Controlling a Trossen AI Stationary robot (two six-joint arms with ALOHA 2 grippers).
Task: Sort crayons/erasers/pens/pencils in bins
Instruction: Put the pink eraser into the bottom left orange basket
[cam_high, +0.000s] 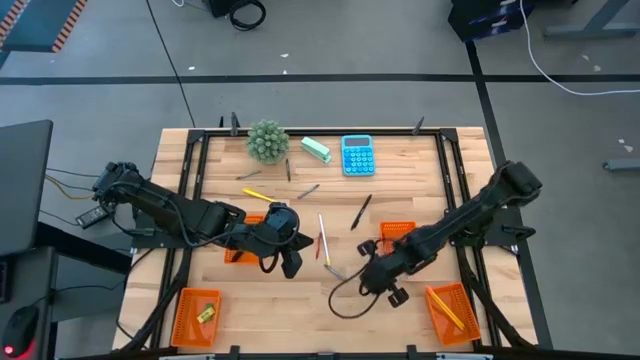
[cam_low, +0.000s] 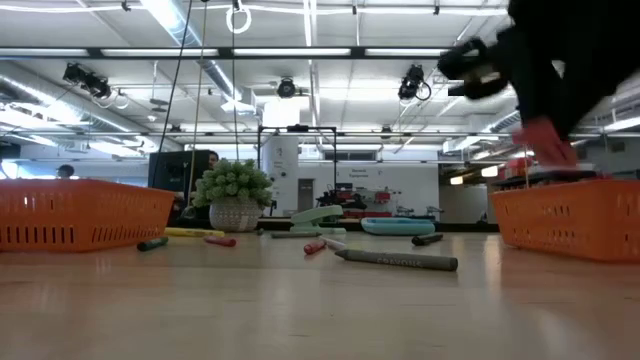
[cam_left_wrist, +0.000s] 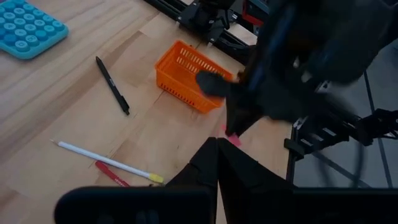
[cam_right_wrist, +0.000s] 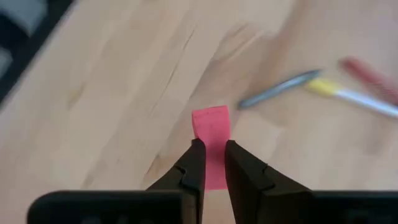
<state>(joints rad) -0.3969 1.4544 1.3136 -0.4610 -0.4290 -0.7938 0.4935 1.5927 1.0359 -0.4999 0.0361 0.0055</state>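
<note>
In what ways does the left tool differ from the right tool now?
The left tool is shut on nothing; the right tool is shut on a pink eraser. The right tool is close beside an orange bin; the left tool is farther from that bin, across a pale pencil. Both have dark fingers.

Grey floor (cam_high: 350, 50) surrounds the wooden table (cam_high: 400, 310), with black cables (cam_high: 245, 12) and a white cable (cam_high: 560, 75) lying on it. Behind, long ceiling lights (cam_low: 300, 52) run across an open workshop.
</note>
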